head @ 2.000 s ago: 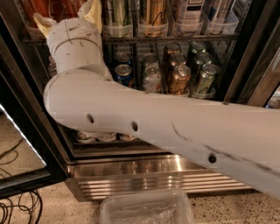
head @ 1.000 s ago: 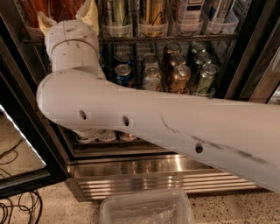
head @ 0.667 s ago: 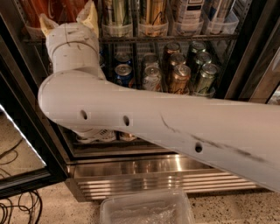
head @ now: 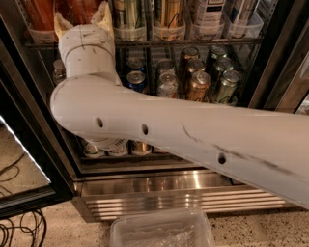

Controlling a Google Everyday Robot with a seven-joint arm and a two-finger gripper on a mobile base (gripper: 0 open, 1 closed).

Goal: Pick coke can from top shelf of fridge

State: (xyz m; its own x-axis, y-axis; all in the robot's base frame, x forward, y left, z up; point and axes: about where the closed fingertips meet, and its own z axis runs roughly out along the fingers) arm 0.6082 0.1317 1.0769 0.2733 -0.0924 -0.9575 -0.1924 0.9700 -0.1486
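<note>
The fridge [head: 272, 58] stands open in front of me. My white arm [head: 159, 125] reaches up and left to the top shelf [head: 193, 42], a wire rack fronted by clear tubs [head: 168, 32]. My gripper [head: 81, 13] is at the shelf's left end. Its cream fingers [head: 104, 15] stand one on each side of a red coke can [head: 83, 6], whose lower part is hidden by my wrist. The jaws look spread, with the can between them. A second red can [head: 41, 12] stands just to the left.
Gold and silver cans fill the tubs to the right. Below stand a blue Pepsi can [head: 136, 79], a gold can [head: 198, 86] and green cans [head: 224, 82]. The open glass door [head: 19, 159] is at left, with cables [head: 14, 231] and a clear plastic bin [head: 161, 231] on the floor.
The elbow swung slightly left, then back right. The gripper has stayed at the red can on the top shelf.
</note>
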